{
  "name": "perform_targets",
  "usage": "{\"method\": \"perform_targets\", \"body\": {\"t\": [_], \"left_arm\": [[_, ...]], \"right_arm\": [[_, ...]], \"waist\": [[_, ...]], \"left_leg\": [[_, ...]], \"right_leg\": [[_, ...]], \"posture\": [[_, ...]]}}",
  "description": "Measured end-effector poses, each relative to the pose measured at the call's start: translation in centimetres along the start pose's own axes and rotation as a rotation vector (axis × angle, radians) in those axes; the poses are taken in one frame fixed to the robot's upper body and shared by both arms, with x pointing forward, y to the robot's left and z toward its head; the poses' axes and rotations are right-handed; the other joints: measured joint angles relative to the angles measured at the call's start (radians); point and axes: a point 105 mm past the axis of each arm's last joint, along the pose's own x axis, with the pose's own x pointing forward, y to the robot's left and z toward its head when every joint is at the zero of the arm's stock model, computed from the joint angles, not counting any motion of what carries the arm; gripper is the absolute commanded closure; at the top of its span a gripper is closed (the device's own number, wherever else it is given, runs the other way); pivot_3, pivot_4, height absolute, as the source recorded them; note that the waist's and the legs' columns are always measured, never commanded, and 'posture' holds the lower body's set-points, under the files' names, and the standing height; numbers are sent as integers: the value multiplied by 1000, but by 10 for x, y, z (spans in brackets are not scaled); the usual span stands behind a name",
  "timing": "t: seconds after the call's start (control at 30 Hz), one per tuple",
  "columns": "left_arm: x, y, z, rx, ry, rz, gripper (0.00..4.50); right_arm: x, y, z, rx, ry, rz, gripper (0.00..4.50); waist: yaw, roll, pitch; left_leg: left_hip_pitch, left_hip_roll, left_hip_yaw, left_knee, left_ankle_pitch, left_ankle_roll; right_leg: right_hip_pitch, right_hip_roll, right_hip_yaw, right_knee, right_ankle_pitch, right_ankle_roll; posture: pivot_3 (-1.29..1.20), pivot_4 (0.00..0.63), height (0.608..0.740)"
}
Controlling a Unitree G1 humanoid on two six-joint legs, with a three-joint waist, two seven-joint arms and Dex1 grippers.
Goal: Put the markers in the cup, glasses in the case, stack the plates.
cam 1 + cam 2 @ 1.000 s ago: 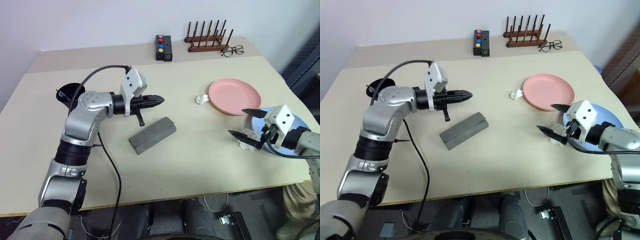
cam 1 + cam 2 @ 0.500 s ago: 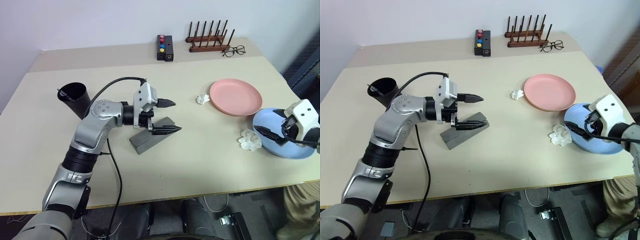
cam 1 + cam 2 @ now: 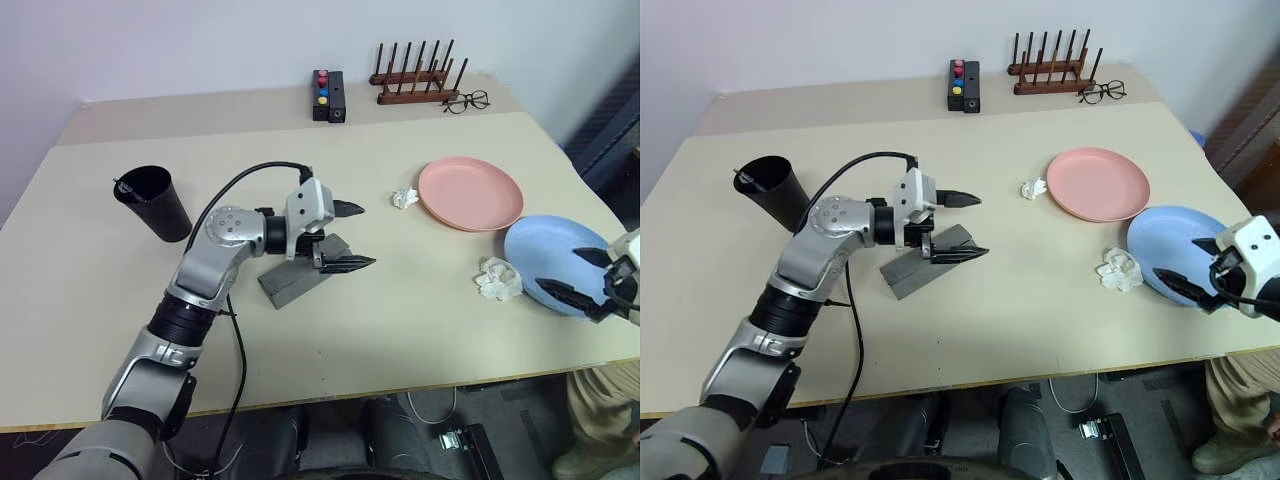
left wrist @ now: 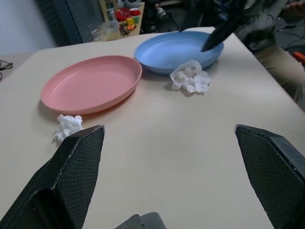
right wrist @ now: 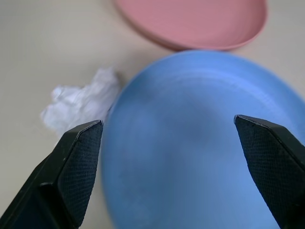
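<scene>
Above the closed grey case [image 3: 303, 270] the left end effector [image 3: 352, 237] gapes empty; the right end effector [image 3: 580, 277] spreads empty over the blue plate [image 3: 550, 260].

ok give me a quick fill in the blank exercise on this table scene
1. The grey case lies ____, lid down.
2. The left gripper hangs over the case with its jaws ____.
3. The blue plate lies beside the ____ plate, not on it.
4. A crumpled white wad lies by the ____ plate's rim.

Missing words: shut; open; pink; blue
</scene>
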Motion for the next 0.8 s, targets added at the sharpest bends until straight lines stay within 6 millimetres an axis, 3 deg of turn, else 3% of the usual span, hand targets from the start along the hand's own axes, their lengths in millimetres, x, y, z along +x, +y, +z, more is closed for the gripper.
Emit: {"method": "perform_targets", "body": {"t": [0.23, 0.57, 0.8], "left_arm": [[2, -1, -3, 3, 0, -11, 41], [-5, -12, -5, -32, 12, -82, 41], [-12, -19, -6, -21, 35, -136, 41]], "right_arm": [[-2, 6, -5, -21, 27, 57, 0], [6, 12, -28, 6, 103, 105, 0], [14, 10, -23, -6, 94, 107, 0]], "waist": [[0, 0, 0], [-1, 0, 0], [0, 0, 0]], "left_leg": [[0, 0, 0, 0, 0, 0], [0, 0, 0, 0, 0, 0], [0, 0, 0, 0, 0, 0]], "right_leg": [[0, 0, 0, 0, 0, 0], [0, 0, 0, 0, 0, 0], [0, 0, 0, 0, 0, 0]], "posture": [[0, 150, 740], [0, 150, 740], [0, 150, 740]]}}
